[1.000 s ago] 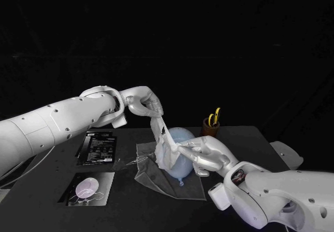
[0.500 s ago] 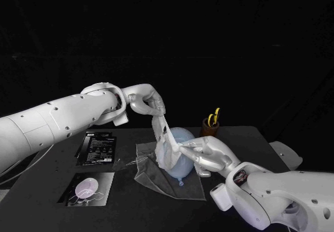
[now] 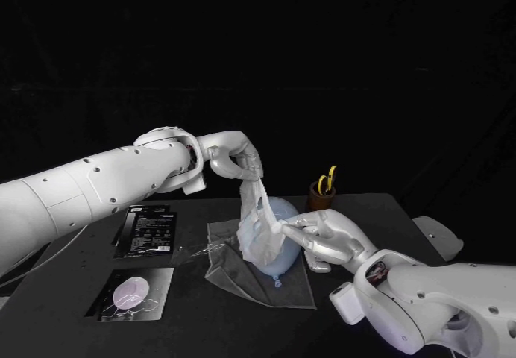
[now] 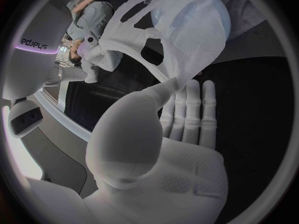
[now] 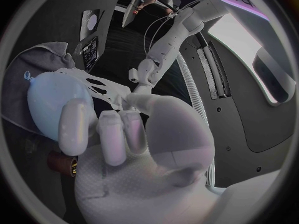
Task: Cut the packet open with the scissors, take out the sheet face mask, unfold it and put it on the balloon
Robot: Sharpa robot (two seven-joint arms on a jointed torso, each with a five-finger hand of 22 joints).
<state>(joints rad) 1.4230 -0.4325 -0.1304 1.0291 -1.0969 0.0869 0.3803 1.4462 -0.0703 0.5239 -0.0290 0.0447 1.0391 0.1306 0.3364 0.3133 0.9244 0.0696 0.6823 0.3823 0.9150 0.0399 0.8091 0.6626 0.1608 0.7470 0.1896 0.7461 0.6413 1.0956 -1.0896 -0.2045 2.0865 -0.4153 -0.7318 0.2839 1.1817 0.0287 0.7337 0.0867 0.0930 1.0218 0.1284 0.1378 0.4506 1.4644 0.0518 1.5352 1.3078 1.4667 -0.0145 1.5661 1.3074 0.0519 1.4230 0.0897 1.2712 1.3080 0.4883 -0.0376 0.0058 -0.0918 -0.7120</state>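
The white sheet mask (image 3: 256, 216) hangs unfolded between my two hands, just above the pale blue balloon (image 3: 271, 246). My left hand (image 3: 238, 156) pinches its top edge, held high over the table. My right hand (image 3: 321, 239) grips the mask's lower side, right beside the balloon. In the left wrist view the mask (image 4: 165, 35) shows its eye and mouth holes, with the balloon (image 4: 209, 12) behind it and my left hand (image 4: 177, 119) below. The right wrist view has my right hand (image 5: 118, 129) holding the mask (image 5: 99, 89) next to the balloon (image 5: 53, 102).
The balloon lies on a grey cloth in the table's middle. A brown cup (image 3: 323, 200) with yellow-handled scissors (image 3: 330, 181) stands behind it. A black packet (image 3: 148, 230) and a second dark packet with a pale oval (image 3: 136, 293) lie at the left.
My left hand has risen a little and shifted right, and the mask has spread wider over the balloon. The right hand has stayed beside the balloon.
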